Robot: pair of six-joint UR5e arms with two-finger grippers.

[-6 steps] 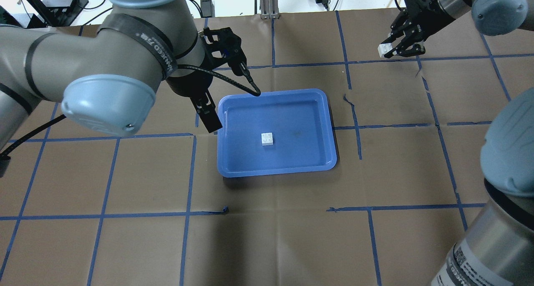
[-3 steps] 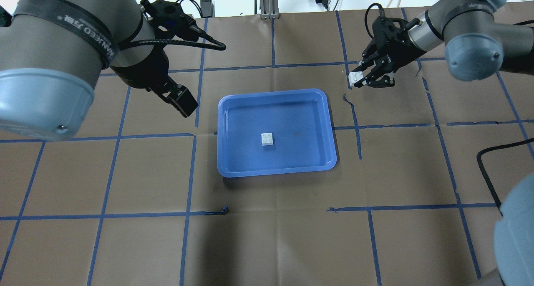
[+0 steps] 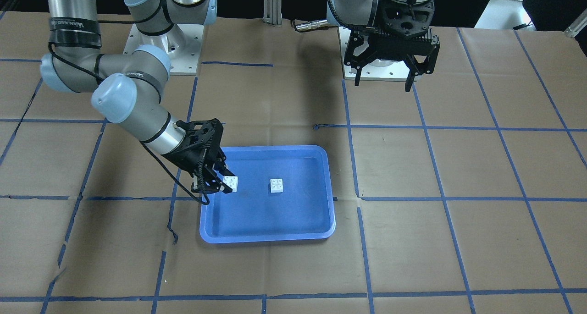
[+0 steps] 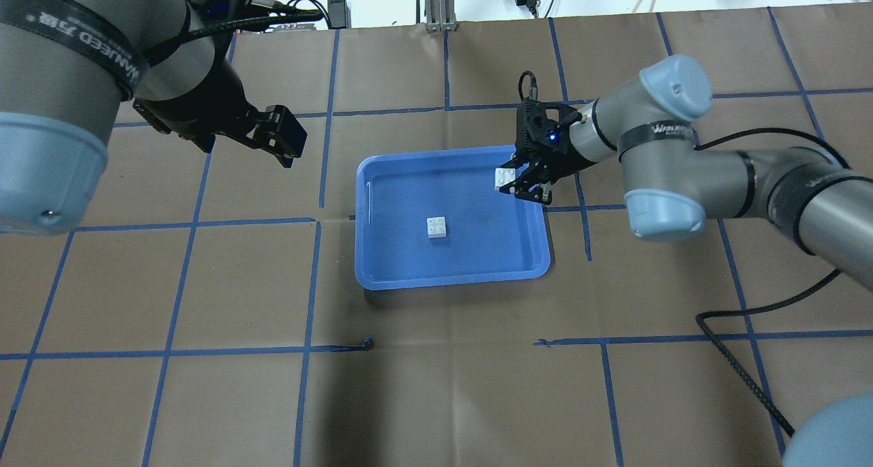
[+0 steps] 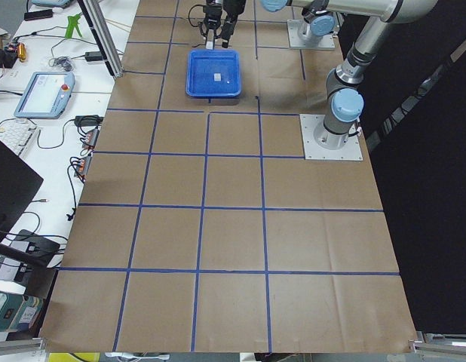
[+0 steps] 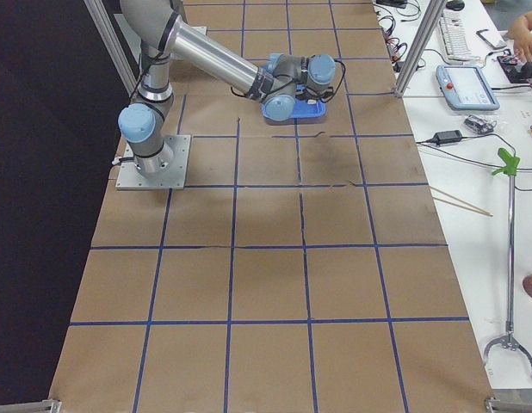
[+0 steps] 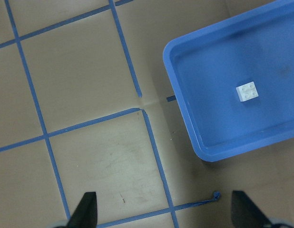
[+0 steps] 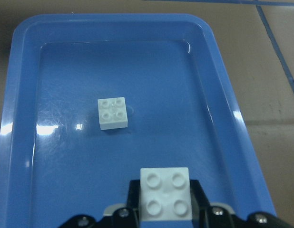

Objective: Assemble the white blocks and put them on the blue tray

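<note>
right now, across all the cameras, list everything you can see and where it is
blue tray: one, blue, middle of the table
lying white block: one, white, studs up on the tray floor
held white block: one, white, studs up, above the tray near its rim, apart from the other
brown paper: one cover, brown, over the table
tape lines: many, blue, a grid on the paper
control tablet: one, grey with a blue screen, on the white side bench
right end effector: one, black, shut on the held white block
left end effector: one, black, open and empty, away from the tray
</note>
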